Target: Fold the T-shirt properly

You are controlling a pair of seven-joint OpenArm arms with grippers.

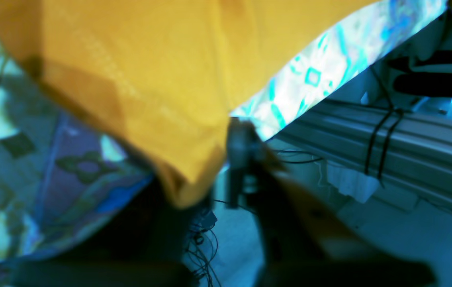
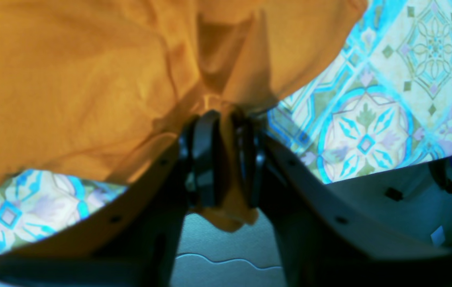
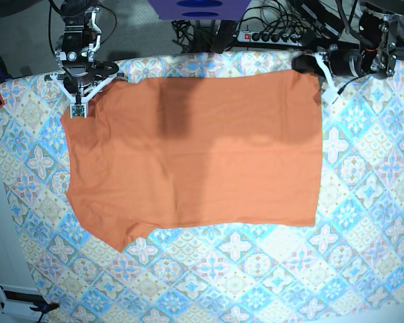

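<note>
The T-shirt was spread out over the tablecloth, with its far edge held up. The right gripper had its jaws pinched on a fold of shirt at one far corner. The left gripper sat at the other far corner against the cloth edge; its jaw state could not be told through the blur.

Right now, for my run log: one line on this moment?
T-shirt spread over tablecloth, far edge held up | right gripper shut on T-shirt | left gripper at corner, jaws unclear
</note>
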